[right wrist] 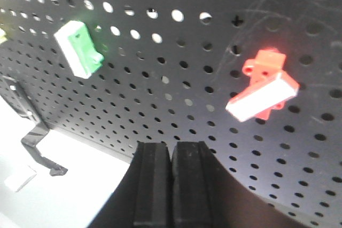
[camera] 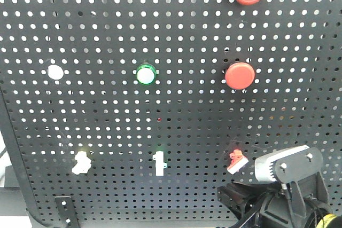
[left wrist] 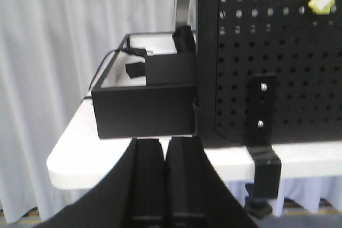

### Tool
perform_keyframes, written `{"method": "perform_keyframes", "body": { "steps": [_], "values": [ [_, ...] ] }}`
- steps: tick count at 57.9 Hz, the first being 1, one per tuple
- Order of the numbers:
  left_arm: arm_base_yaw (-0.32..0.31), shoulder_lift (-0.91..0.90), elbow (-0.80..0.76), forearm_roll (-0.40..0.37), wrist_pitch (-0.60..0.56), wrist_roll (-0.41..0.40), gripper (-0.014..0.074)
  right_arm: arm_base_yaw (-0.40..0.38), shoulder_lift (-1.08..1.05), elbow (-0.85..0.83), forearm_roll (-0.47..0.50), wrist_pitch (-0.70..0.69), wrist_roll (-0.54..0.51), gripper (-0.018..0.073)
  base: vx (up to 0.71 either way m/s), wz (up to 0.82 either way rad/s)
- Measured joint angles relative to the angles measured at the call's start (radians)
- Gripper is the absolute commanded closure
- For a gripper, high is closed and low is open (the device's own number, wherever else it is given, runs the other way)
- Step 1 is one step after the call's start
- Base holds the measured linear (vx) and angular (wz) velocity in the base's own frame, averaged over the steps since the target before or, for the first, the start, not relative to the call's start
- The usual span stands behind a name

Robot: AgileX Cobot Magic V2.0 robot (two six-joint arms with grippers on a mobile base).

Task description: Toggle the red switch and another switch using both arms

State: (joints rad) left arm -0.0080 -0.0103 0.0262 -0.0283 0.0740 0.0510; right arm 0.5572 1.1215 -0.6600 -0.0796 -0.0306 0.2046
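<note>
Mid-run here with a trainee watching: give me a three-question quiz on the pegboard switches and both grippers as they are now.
1. True or false: the right gripper is touching the red switch.
2. In the front view, which sits between the pale yellow switch and the red switch? A) round red button B) white toggle C) green lamp
3. Fill in: the left gripper fingers are ____.

Key: 1 false, it is below and apart; 2 B; 3 shut.
</note>
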Motion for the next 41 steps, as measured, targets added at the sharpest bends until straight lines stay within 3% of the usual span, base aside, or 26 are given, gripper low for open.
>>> {"method": "perform_keyframes", "body": {
  "steps": [41],
  "values": [
    [0.0, 0.0, 0.0, -0.001, -0.023, 0.0, 0.0594, 0.0, 0.0, 0.0, 0.0, -0.001, 0.0, 0.0566, 0.0, 0.0]
  ]
}}
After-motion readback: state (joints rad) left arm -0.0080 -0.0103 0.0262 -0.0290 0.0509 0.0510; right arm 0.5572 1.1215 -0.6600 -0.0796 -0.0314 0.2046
